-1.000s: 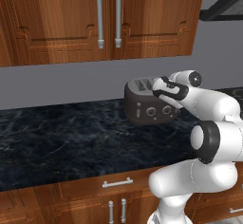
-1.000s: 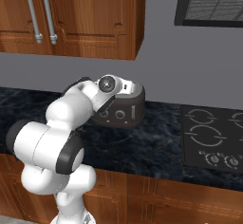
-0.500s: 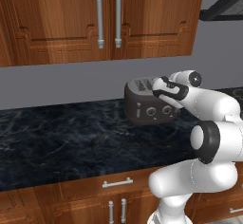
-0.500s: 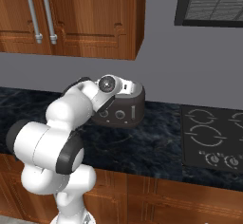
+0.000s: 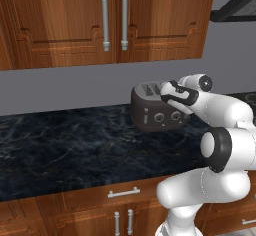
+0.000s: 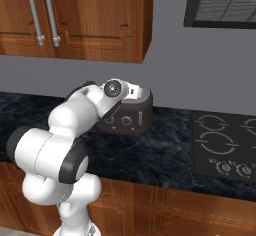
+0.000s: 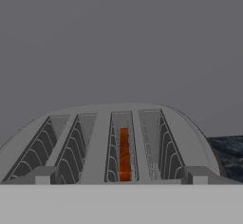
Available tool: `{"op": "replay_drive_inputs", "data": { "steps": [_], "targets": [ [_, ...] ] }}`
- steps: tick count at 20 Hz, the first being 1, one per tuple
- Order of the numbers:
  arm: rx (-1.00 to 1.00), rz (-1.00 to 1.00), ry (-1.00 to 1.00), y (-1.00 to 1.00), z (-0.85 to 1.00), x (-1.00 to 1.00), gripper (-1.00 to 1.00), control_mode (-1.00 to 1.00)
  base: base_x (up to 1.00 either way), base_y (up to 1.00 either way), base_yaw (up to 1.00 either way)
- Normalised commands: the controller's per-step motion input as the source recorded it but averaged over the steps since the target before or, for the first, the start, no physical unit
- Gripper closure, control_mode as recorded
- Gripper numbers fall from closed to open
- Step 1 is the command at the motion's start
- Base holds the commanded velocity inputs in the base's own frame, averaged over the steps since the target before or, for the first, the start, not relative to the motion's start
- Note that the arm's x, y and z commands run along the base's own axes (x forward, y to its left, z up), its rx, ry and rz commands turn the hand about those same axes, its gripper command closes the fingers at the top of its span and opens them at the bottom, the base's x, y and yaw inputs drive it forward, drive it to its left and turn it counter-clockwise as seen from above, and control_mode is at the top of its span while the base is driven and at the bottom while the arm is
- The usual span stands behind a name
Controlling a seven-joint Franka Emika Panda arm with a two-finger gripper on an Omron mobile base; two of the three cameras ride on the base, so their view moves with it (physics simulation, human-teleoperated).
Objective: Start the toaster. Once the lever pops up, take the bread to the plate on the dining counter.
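The dark grey toaster (image 5: 157, 114) stands on the black-topped counter against the grey wall, also seen as the toaster (image 6: 134, 116) from the right. Its small pale lever (image 5: 145, 116) sits left of the two round knobs on the front face. My gripper (image 5: 169, 91) hovers just above the toaster's front top edge. In the hand view my gripper (image 7: 119, 176) is open, its fingertips (image 7: 43, 175) spread wide over the four slots of the toaster (image 7: 99, 137). The bread (image 7: 124, 154) sits low in the third slot from the left. The plate and the dining counter are out of view.
The black marbled counter (image 5: 65, 150) runs left of the toaster over wooden drawers. Wooden wall cabinets (image 5: 112, 20) hang above. A black stovetop (image 6: 222, 145) lies right of the toaster, with a range hood (image 6: 222, 2) over it.
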Motion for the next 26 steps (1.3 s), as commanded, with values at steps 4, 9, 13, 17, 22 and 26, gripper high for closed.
{"op": "replay_drive_inputs", "data": {
  "steps": [4,9,13,17,22,26],
  "targets": [
    [0.0,0.0,0.0,0.0,0.0,0.0,-1.0,-1.0,0.0,0.0,0.0],
    [0.0,0.0,0.0,0.0,0.0,0.0,-1.0,-1.0,0.0,0.0,0.0],
    [0.0,0.0,0.0,0.0,0.0,0.0,-1.0,-1.0,0.0,0.0,0.0],
    [0.0,0.0,0.0,0.0,0.0,0.0,-1.0,-1.0,0.0,0.0,0.0],
    [0.0,0.0,0.0,0.0,0.0,0.0,-1.0,-1.0,0.0,0.0,0.0],
    [0.0,0.0,0.0,0.0,0.0,0.0,-1.0,-1.0,0.0,0.0,0.0]
  ]
}}
